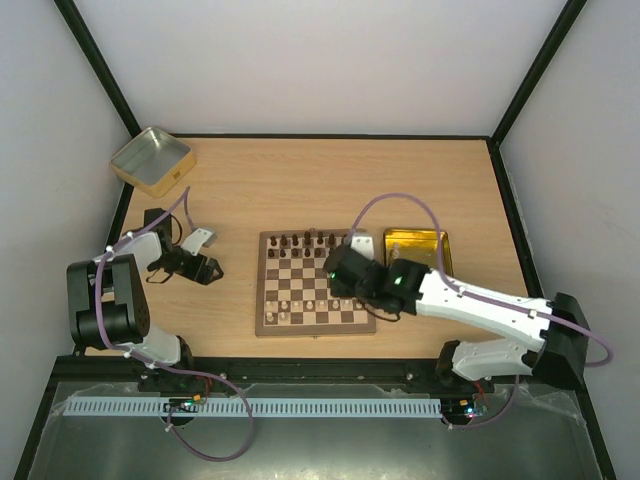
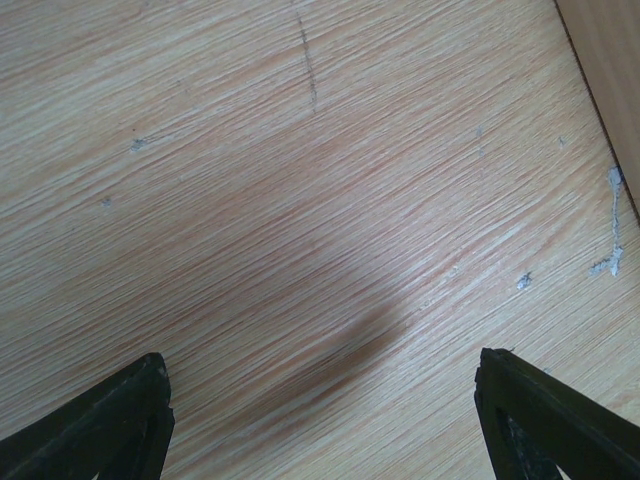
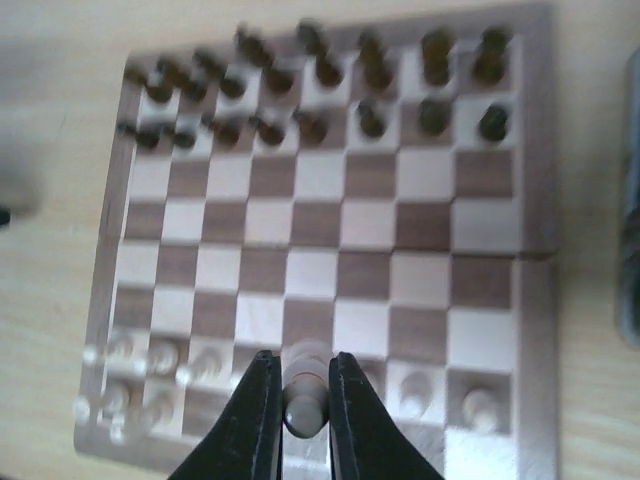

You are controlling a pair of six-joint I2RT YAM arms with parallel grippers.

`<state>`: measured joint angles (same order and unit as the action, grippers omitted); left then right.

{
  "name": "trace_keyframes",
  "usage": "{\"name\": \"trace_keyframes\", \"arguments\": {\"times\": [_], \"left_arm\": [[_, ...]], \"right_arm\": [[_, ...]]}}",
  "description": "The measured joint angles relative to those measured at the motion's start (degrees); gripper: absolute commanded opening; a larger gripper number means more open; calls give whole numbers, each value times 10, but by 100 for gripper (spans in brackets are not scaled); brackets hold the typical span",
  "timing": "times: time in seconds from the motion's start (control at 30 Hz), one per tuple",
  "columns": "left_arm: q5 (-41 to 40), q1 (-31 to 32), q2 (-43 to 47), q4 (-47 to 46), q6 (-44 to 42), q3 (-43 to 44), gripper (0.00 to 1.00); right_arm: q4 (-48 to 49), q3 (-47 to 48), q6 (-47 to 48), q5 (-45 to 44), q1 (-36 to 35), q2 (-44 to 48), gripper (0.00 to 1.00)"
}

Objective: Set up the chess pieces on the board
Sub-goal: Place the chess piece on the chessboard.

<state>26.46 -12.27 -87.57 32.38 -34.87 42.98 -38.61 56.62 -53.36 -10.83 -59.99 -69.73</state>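
Note:
The board (image 1: 300, 272) lies at the table's middle, with dark chessmen (image 1: 305, 241) along its far rows and cream-white chess pieces (image 1: 290, 316) on its near rows. My right gripper (image 1: 336, 270) hovers over the board's right half. In the right wrist view this gripper (image 3: 302, 358) is shut on a cream-white chess piece (image 3: 303, 400), above the near rows of the board (image 3: 320, 225). Other white pieces (image 3: 165, 352) stand at the near left, and two more (image 3: 480, 405) at the near right. My left gripper (image 1: 208, 266) is open over bare table (image 2: 300, 200), left of the board, holding nothing.
A gold tin (image 1: 415, 245) sits just right of the board, behind my right arm. Another gold tin (image 1: 150, 160) stands at the table's far left corner. Black frame posts run along the table's edges.

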Motion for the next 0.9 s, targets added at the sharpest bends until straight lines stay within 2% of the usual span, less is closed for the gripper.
{"name": "trace_keyframes", "arguments": {"times": [0.2,0.37,0.9], "left_arm": [[-2,1,1,-1,4,0,83],[-2,2,3,-4,4,-3,83],[-6,2,7,-7,5,-7,83]], "right_arm": [[8,-9,-77,-17,-135,-75,7],[16,28,-104,-20,-199,-163,7],[44,67,-112,-24,-214,-226,8]]}}
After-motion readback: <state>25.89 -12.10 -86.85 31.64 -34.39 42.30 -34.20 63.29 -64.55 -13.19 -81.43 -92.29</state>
